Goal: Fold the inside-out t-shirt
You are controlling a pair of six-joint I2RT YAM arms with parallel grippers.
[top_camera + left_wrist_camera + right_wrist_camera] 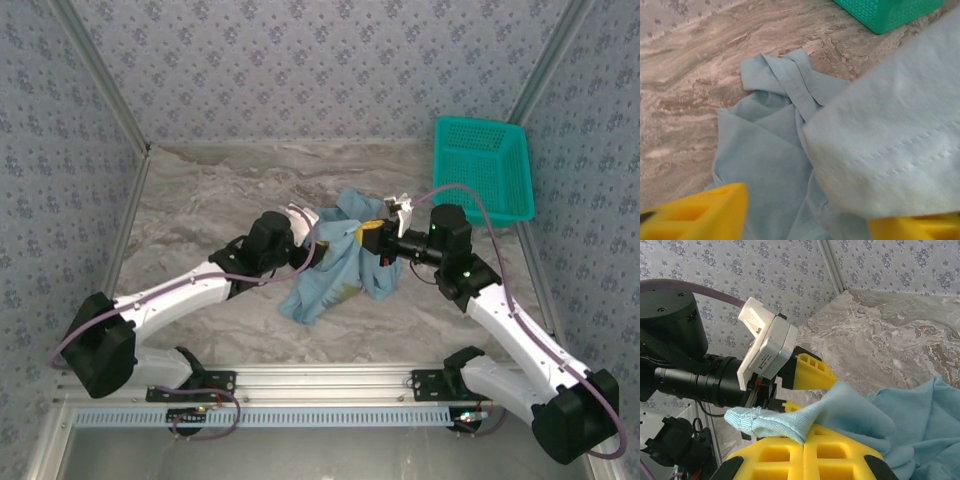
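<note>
The light blue t-shirt (pixel 338 262) lies crumpled in the middle of the table, between both arms. My right gripper (pixel 804 441) is shut on a hemmed fold of the t-shirt (pixel 790 420) and holds that fold up off the heap. From the top my right gripper (pixel 373 233) sits at the heap's right side. My left gripper (pixel 807 215) faces it with yellow fingers (pixel 700 215) wide apart, the raised fold (pixel 890 145) hanging between them. Seen from the right wrist, the left gripper (pixel 810 395) straddles that fold. From the top, my left gripper (pixel 312 230) is at the heap's left edge.
A teal mesh basket (pixel 482 170) stands at the back right, its corner (pixel 885 12) seen beyond the cloth. Patterned walls close the left, back and right. Bare marble tabletop (pixel 200 200) lies to the left and behind the shirt.
</note>
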